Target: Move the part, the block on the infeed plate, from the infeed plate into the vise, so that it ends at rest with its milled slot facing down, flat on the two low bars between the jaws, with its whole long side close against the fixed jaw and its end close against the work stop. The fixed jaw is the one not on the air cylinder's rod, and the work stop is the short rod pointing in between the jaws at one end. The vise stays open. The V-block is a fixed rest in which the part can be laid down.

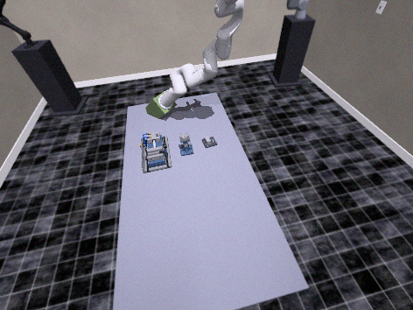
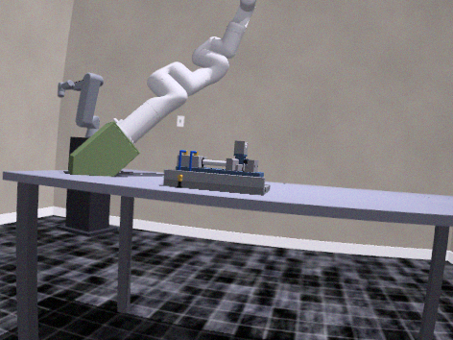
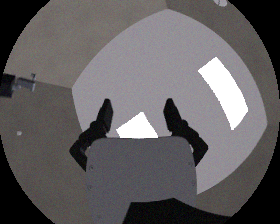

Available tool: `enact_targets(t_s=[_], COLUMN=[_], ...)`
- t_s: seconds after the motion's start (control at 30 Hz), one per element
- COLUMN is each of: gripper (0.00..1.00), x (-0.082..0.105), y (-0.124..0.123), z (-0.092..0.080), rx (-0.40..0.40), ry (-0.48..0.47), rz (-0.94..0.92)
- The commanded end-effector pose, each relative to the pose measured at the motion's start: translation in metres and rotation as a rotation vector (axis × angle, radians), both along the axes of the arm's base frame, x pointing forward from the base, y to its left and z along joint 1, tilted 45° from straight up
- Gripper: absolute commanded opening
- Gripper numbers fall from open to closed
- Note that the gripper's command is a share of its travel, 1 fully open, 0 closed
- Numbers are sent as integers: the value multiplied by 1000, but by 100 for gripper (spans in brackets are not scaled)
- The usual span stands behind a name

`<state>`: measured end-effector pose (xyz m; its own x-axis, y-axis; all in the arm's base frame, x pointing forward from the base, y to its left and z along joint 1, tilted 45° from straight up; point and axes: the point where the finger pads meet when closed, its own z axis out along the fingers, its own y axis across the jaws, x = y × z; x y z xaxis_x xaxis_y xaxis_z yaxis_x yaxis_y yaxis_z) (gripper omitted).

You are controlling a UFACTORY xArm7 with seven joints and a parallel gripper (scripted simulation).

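Observation:
The vise (image 1: 155, 152) stands on the grey table at the left of a row, with blue fittings at its far end; it also shows in the exterior view (image 2: 213, 174). To its right a small blue infeed plate (image 1: 186, 147) carries the grey part (image 1: 185, 138), which shows as a grey block (image 2: 240, 149) in the exterior view. The dark V-block (image 1: 210, 142) is furthest right. The arm reaches high above the table, and its end leaves the top and exterior views at the top. In the wrist view my gripper (image 3: 138, 104) is open and empty, facing walls and ceiling.
The arm's green base (image 1: 159, 106) sits at the table's far end. Two dark pedestals (image 1: 48, 75) (image 1: 292, 49) stand on the floor behind the table, each carrying another device.

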<state>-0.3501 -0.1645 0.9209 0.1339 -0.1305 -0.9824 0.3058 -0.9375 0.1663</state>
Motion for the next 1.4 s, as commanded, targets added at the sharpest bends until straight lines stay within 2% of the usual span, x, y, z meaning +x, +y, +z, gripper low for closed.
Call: enact_targets(t_s=[0.0, 0.57, 0.7, 0.83, 0.97, 1.0, 1.03, 1.1, 1.17, 1.23, 1.27, 1.37], gripper=[100, 100, 100, 100, 100, 100, 100, 100, 100, 100, 100, 100], x=[0, 0, 1, 6, 24, 25, 34, 34, 57, 57, 73, 73], y=[-1, -1, -4, -14, -34, -35, -41, -41, -53, -53, -58, -58], z=[0, 0, -5, -26, -66, -67, -80, -80, -111, -111, -128, -128], rx=[2, 2, 2, 7, 25, 25, 34, 34, 60, 60, 77, 77], ry=[0, 0, -17, -85, -216, -220, -264, -264, -362, -362, -416, -416], rz=[0, 0, 15, 77, 199, 203, 245, 245, 340, 340, 393, 393])
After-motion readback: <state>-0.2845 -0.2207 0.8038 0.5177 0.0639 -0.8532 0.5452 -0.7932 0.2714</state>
